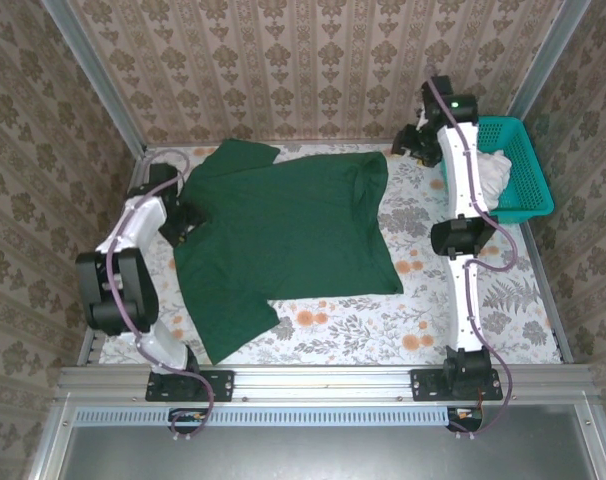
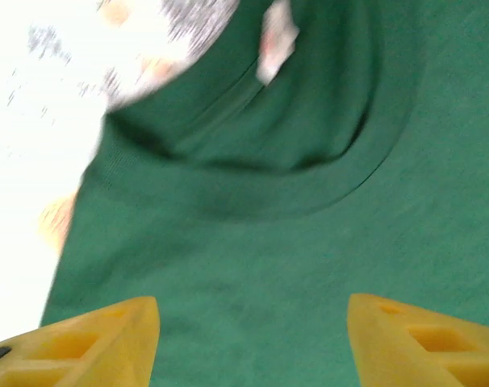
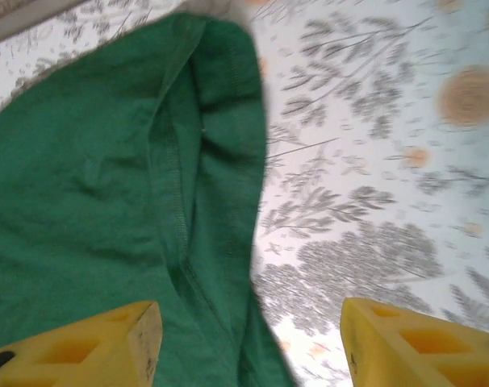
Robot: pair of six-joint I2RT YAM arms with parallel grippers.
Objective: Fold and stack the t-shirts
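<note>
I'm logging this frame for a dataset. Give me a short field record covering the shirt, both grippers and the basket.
t-shirt: dark green, spread out on floral table cover, not yet folded
left gripper: jaws open, above the collar, white neck label ahead
right gripper: jaws open, over the shirt's rumpled edge
basket: teal, far right corner, holding pale cloth

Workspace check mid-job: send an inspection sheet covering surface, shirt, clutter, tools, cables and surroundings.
Surface: floral tablecloth, lying flat.
Job's things: green t-shirt spread out, unfolded; far right hem corner turned over.
Clutter: teal basket at far right, white cloth inside.
Grippers: left tool open over the collar; right tool open over the shirt's edge.
Cables: cables loop along both arms.
Surroundings: patterned walls; metal rail at the near edge.
</note>
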